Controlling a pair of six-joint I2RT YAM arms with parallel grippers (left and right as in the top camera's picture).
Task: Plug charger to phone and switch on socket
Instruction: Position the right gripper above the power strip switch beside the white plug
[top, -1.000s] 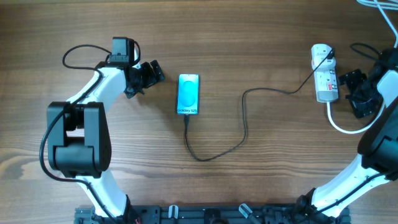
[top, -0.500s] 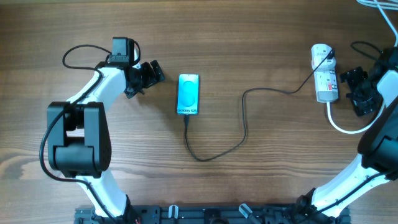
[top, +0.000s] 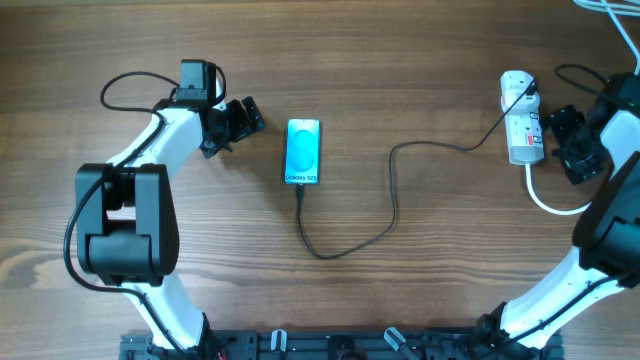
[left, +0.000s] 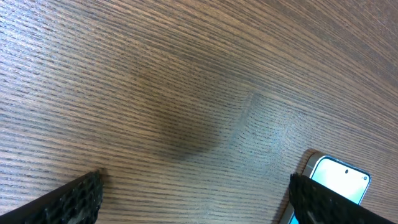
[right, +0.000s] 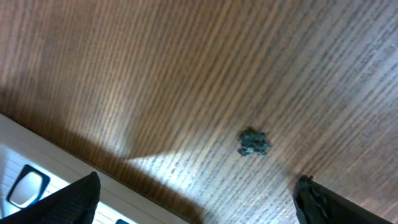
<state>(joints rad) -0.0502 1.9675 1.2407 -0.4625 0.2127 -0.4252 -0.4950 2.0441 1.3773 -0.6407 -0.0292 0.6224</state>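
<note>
- Left gripper (top: 240, 122) hovers over the table (top: 420, 60), just left of the phone (top: 303, 152), its fingers (left: 71, 200) spread wide and holding nothing.
- From the left wrist view, bare wood grain fills the gap between those fingers, and a corner of the phone (left: 336, 180) peeks in near the right-hand finger without touching it.
- The phone lies flat near the middle of the table, teal screen lit and facing up.
- The charger (top: 395, 190), a thin black cable, meets the phone's bottom edge, loops down and round to the right, then climbs to the black plug in the socket (top: 522, 125). Whether the tip is fully seated in the phone, I cannot tell from here.
- The socket sits at the far right of the table, a white cord (top: 545, 200) curling away from its lower end.
- Right gripper (top: 563, 145) hangs just beside the socket on its right, fingers (right: 71, 200) released and fully apart, gripping nothing.
- In the right wrist view, the socket's white body (right: 37, 177) shows at the lower left by one finger, and a small dark speck (right: 254, 142) lies on the wood between the fingers.
</note>
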